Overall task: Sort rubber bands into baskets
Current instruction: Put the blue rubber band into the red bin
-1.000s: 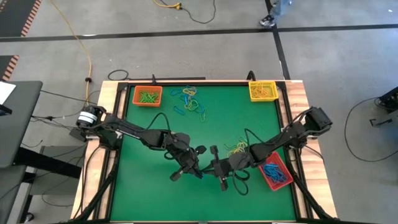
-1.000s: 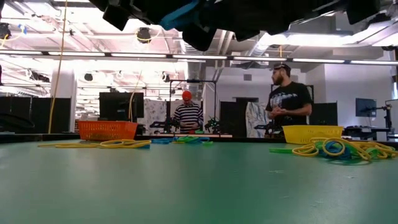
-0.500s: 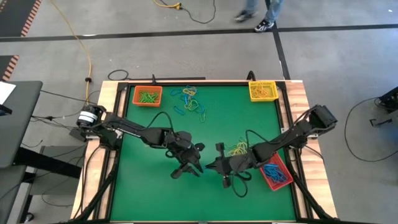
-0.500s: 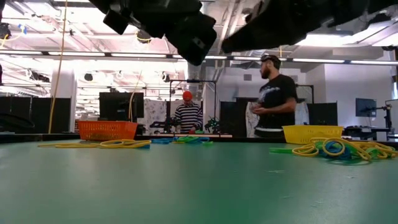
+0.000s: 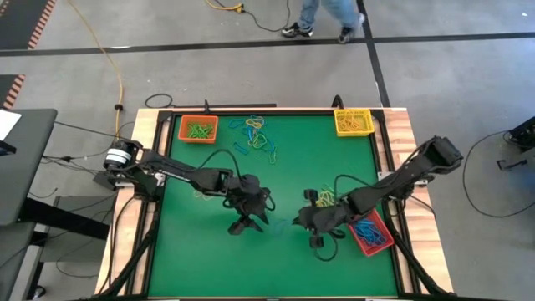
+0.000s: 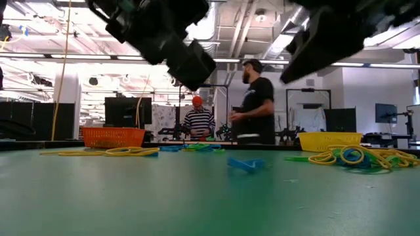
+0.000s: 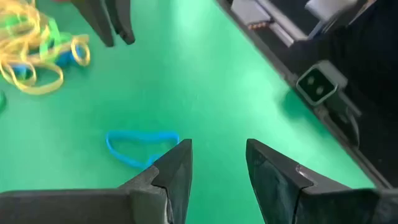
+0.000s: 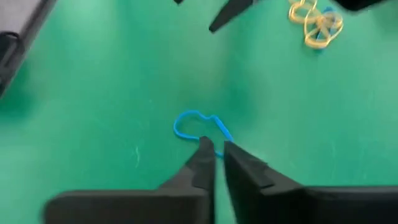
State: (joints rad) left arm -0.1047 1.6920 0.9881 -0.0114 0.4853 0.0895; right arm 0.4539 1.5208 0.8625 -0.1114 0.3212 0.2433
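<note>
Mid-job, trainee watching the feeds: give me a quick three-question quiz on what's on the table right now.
1. True or false: the loose blue rubber band lies on the green table between the left tool and the right tool.
2. Which basket holds green bands? A. orange B. yellow C. red
3. Fill in: the left tool's fingers stand ____ (open or shut).

Key
1. True: it lies flat on the table, in no basket.
2. A: the orange basket, at the far left corner.
3. Open: there is a clear gap between the fingers.
</note>
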